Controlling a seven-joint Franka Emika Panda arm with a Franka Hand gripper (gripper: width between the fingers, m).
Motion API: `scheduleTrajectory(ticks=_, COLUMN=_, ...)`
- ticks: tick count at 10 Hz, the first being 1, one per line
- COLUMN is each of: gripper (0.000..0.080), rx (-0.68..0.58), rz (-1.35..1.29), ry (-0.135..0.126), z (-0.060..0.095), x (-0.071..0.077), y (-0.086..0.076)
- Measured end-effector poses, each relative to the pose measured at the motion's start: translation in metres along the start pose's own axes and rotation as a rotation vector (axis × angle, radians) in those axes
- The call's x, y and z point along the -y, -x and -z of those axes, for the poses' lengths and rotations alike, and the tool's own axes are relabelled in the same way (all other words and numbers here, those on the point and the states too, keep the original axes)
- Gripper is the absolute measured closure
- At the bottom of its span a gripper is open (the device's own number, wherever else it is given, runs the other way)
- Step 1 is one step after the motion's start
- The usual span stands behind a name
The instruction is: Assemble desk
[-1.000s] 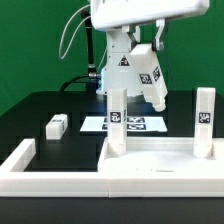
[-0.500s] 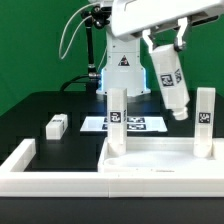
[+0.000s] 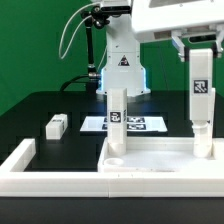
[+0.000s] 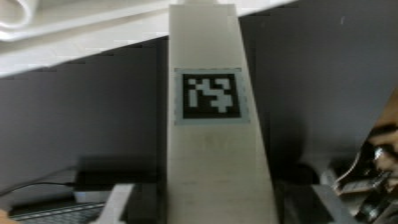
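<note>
Your tool (image 3: 200, 48), clamped on a leg (image 3: 200, 95), has swung it from tilted to upright, so the leg now hangs straight below the tool above the desk top (image 3: 150, 166), likely ready for lowering.

The desk top (image 3: 155, 150) looks like smooth white plastic with a soft, nearly matt sheen. The raised leg (image 3: 201, 70), the upright leg (image 3: 117, 140) and the small leg block (image 3: 57, 125) share that finish. Their square tags (image 4: 212, 95) look like flat black-and-white print. The worktop (image 3: 40, 105) is black and matt. The robot arm (image 3: 125, 65) has a glossier white shell.
</note>
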State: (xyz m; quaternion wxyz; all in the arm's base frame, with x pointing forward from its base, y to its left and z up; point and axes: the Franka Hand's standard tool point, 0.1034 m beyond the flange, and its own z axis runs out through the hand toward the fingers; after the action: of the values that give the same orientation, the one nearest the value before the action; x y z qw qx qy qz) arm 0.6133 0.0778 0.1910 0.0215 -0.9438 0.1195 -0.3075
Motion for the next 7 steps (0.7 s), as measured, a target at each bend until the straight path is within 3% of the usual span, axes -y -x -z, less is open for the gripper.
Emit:
scheduleTrajectory(ticks=3, gripper=0.0512, rx=-0.002, rz=0.015, ry=0.000, z=-0.001, x=0.001, y=0.001)
scheduleTrajectory(ticks=5, gripper=0.0512, rx=-0.007, rz=0.144, ry=0.001, z=-0.016, x=0.023, y=0.010)
scheduleTrajectory(ticks=7, gripper=0.0512, rx=-0.011, rz=0.212, ry=0.003, z=-0.027, x=0.035, y=0.017)
